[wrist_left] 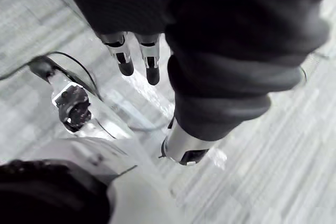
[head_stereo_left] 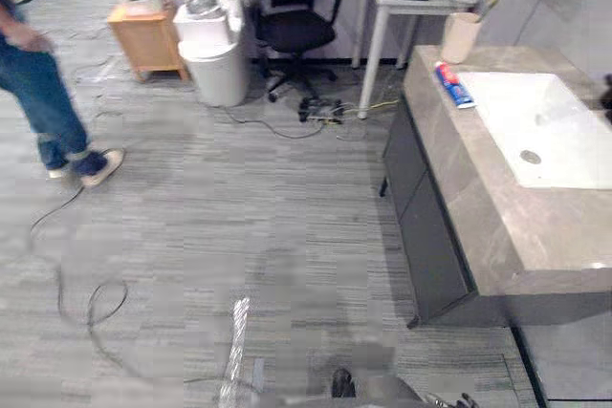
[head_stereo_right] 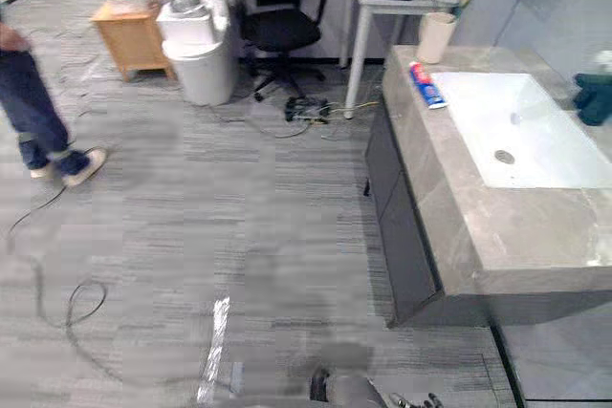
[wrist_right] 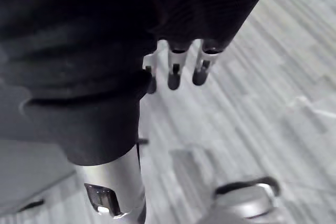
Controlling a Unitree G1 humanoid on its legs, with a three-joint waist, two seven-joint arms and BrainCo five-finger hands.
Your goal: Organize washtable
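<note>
The left hand [wrist_left: 149,61] is hanging above the grey carpet [head_stereo_left: 239,198], fingers straight and slack, holding nothing. The right hand [wrist_right: 175,72] is hanging the same way, also empty. Both are well apart from the washtable [head_stereo_left: 497,226], which is standing ahead and off to the right (so the right hand is the nearer, I judge). On its top the toothpaste tube [head_stereo_left: 455,84] is lying flat just beside the white sink basin [head_stereo_left: 564,131], its long axis roughly along the counter's front edge. Just beyond it the beige cup [head_stereo_left: 460,37] is standing upright, holding something thin, perhaps a toothbrush. The basin itself is holding nothing visible.
</note>
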